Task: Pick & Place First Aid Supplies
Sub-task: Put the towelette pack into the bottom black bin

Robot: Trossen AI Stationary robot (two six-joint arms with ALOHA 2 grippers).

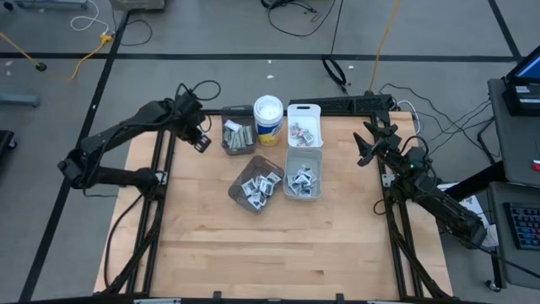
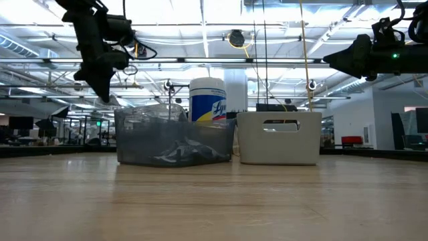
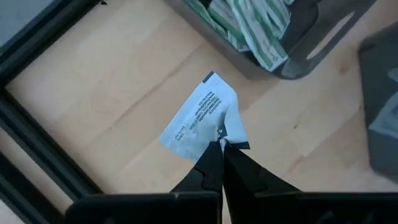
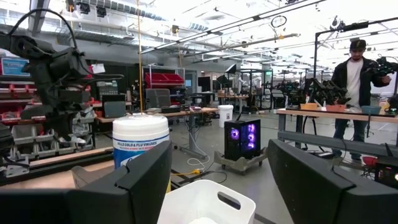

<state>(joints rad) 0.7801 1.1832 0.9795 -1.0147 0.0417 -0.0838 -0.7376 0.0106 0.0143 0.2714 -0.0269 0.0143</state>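
Aloft, left pincer (image 3: 221, 146) pinches white packet (image 3: 202, 118); right pincer (image 1: 369, 143) raised, wide.

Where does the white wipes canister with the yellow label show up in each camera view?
High view: wipes canister at the table's far edge, between the smoky bin and the white bin.
Low view: canister rising behind the bins, centre.
Left wrist view: not in it.
Right wrist view: canister at left, beyond the right arm's own jaws.
Shared landmark: the white bin beside it.
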